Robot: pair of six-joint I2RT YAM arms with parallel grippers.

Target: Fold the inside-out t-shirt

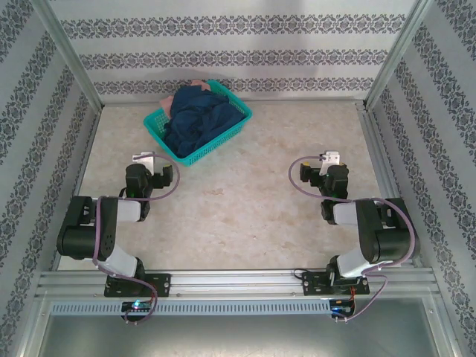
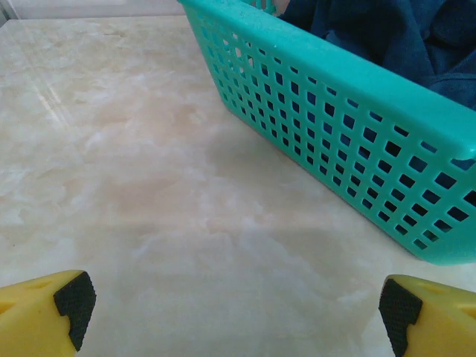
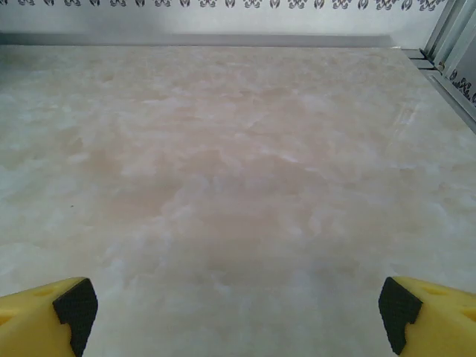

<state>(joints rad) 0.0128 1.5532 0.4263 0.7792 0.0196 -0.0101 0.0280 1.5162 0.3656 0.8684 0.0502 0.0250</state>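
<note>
**Shirt heaped in basket, both sets of fingers spread and empty**

Navy t-shirt (image 1: 202, 119) lies crumpled in a teal basket (image 1: 158, 121), ahead of the left fingers (image 2: 46, 314) and off to their right. It is piled above the rim, and no sleeve or collar can be told apart in the heap. A bit of pink cloth (image 1: 195, 84) shows at the far side of the pile, against the basket's back edge.

The left fingers are spread wide and hold nothing. They are low over the bare table (image 1: 245, 201), with only marbled surface between the two black pads. In the left wrist view the basket's perforated side runs slantwise ahead and right of these fingers, near but apart from them, with dark blue cloth showing over its rim.

The right fingers (image 3: 428, 316) are spread just as wide, with nothing between them. They too sit low over the table. The basket and shirt are well away to their left and somewhat ahead. Straight ahead of them is open tabletop up to the patterned wall (image 3: 223, 4), with a metal frame post at the far right corner.
</note>
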